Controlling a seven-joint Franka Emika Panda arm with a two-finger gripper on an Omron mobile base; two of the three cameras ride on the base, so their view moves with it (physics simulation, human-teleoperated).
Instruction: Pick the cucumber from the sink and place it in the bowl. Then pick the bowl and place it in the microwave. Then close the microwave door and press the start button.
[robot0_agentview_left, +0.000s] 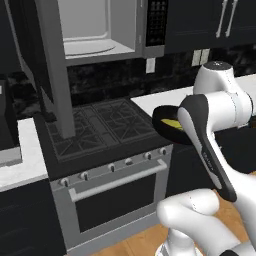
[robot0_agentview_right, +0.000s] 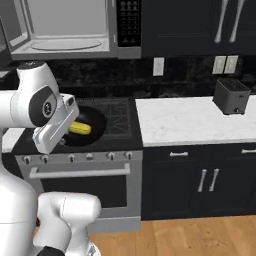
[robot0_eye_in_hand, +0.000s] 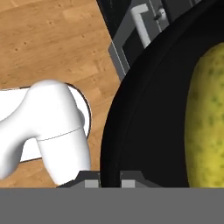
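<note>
Now gripper (robot0_eye_in_hand: 109, 181) clamped on near rim of bowl (robot0_eye_in_hand: 144, 113), bottom centre of hand view; bowl carried level in front of stove, centre right of left base view. Cucumber (robot0_agentview_right: 80, 129) lying inside bowl, long axis roughly across it. Microwave (robot0_agentview_left: 95, 30) at top of left base view, cavity open, up and left of bowl; microwave door (robot0_agentview_left: 50, 65) swung wide. Next move likely lift up-left into cavity.
</note>
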